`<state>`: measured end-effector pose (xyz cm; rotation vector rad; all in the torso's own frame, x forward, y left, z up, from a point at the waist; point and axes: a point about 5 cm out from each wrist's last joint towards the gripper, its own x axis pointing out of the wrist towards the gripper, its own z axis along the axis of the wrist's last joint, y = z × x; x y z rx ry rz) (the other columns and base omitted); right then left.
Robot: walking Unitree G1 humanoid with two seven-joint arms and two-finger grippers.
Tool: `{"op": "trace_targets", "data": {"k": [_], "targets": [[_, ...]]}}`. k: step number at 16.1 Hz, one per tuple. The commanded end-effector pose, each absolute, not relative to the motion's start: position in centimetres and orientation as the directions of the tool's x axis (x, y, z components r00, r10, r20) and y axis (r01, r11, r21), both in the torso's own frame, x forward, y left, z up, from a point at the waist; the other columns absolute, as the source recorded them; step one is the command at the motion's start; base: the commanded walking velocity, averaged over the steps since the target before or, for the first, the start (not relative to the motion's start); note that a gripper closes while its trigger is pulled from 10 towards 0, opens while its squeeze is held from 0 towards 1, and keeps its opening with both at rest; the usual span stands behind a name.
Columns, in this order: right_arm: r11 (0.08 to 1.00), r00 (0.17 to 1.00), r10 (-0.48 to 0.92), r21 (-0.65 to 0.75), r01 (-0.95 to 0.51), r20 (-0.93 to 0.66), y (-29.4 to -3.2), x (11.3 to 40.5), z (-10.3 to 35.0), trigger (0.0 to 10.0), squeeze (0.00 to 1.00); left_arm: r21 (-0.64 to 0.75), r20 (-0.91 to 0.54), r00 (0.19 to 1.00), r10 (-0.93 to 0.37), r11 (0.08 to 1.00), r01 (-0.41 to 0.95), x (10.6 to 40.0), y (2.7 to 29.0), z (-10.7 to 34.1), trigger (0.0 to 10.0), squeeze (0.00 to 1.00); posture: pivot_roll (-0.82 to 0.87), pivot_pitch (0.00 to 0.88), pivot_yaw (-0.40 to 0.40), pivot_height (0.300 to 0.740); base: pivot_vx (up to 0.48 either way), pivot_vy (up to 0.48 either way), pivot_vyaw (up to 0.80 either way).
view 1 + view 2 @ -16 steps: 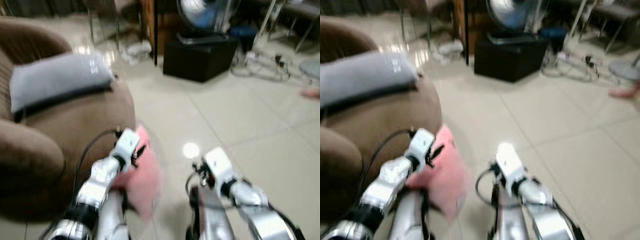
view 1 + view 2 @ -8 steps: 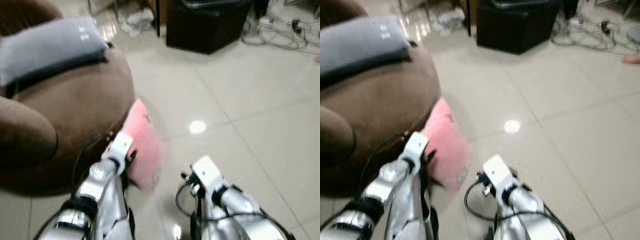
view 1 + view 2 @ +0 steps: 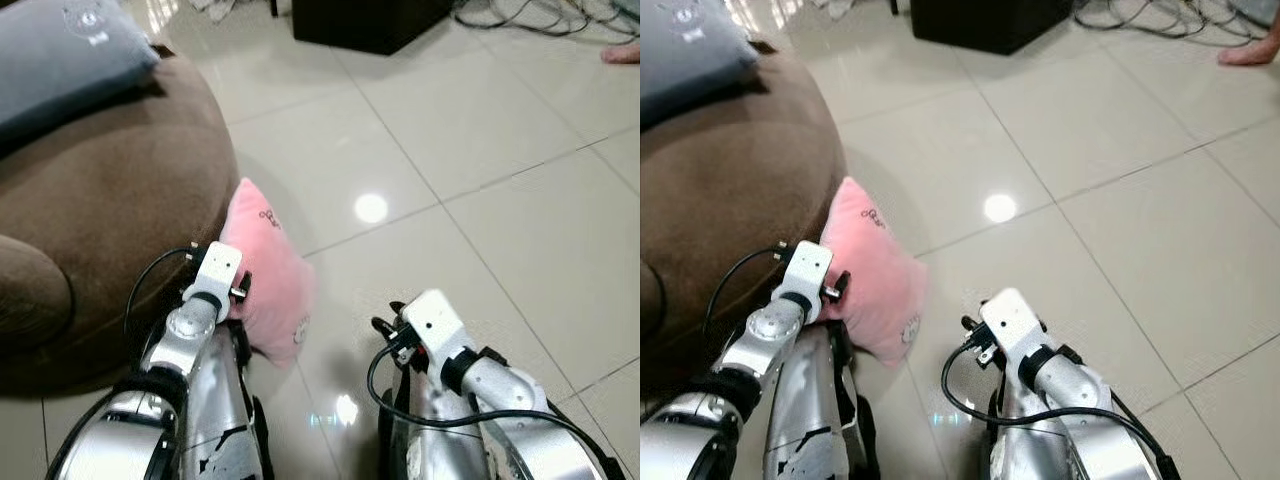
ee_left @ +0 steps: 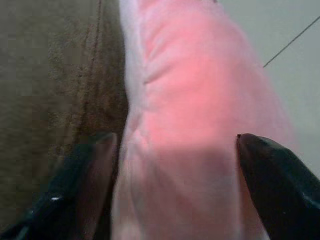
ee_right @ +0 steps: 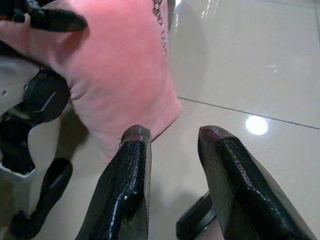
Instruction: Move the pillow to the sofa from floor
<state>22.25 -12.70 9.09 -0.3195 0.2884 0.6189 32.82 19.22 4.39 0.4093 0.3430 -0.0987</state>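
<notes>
Pillow, pink, stands on edge on the tiled floor, leaning against the base of the brown sofa. The left gripper has its jaws spread wide to either side of the pillow; firm contact on both sides cannot be confirmed from the left wrist view. The right gripper hangs low beside the pillow's lower corner, jaws apart and empty.

Recommended procedure: close the left jaws squarely on the pillow's thick upper edge, not on a loose corner, since soft fabric is likely to slip. Lift clear of the sofa's rounded front before swinging inward, and release on the seat beside the grey cushion.

Floor tiles are glossy and reflect a ceiling light. A black box and loose cables lie well beyond the sofa.
</notes>
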Motion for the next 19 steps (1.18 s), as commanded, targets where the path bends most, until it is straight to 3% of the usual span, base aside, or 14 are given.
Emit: {"op": "trace_targets", "data": {"k": [1,3,5,6,7,8,10,19], "targets": [[0.751,0.758,0.543,-0.195,-0.631,-0.361,-12.6,21.9,8.9,10.0,0.0,0.409,-0.38,0.925,-0.002,0.897,0.169,32.3,19.9,3.6,10.0,1.0,-0.05,0.325,0.036,0.51,0.0,0.0,0.0],[0.742,0.751,0.552,-0.197,-0.64,-0.362,-12.6,22.0,8.8,10.0,0.0,0.414,-0.387,0.922,-0.001,0.893,0.175,32.4,19.9,3.6,10.0,1.0,-0.05,0.328,0.038,0.51,0.0,0.0,0.0],[0.726,0.741,0.568,-0.206,-0.656,-0.358,-12.7,22.4,8.9,10.0,0.0,0.438,-0.396,0.918,0.013,0.881,0.176,32.8,20.2,3.9,10.0,0.43,-0.05,0.334,0.041,0.51,0.0,0.0,0.0],[0.723,0.738,0.57,-0.207,-0.659,-0.36,-12.7,22.4,8.8,10.0,0.0,0.452,-0.399,0.917,0.017,0.874,0.181,32.9,20.2,4.0,10.0,0.02,-0.05,0.334,0.041,0.51,0.0,0.0,0.0],[0.719,0.735,0.573,-0.21,-0.663,-0.363,-12.8,22.4,8.7,10.0,0.0,0.461,-0.399,0.917,0.018,0.868,0.184,32.9,20.2,4.0,6.2,0.0,-0.05,0.336,0.041,0.51,0.0,0.0,0.0],[0.715,0.732,0.575,-0.21,-0.667,-0.365,-12.8,22.4,8.6,10.0,0.0,0.465,-0.401,0.916,0.016,0.865,0.188,32.9,20.2,4.0,3.5,0.0,-0.05,0.339,0.043,0.51,0.0,0.0,0.0],[0.711,0.728,0.579,-0.21,-0.671,-0.368,-12.8,22.3,8.5,10.0,0.0,0.476,-0.405,0.914,0.022,0.859,0.19,32.9,20.3,3.9,0.0,0.0,-0.04,0.341,0.047,0.51,0.0,0.0,0.0],[0.697,0.715,0.59,-0.209,-0.686,-0.375,-13.1,22.0,7.8,10.0,0.0,0.464,-0.406,0.914,0.026,0.867,0.181,33.1,20.2,4.0,0.0,0.0,-0.05,0.313,0.038,0.51,0.0,0.0,0.0]]}}
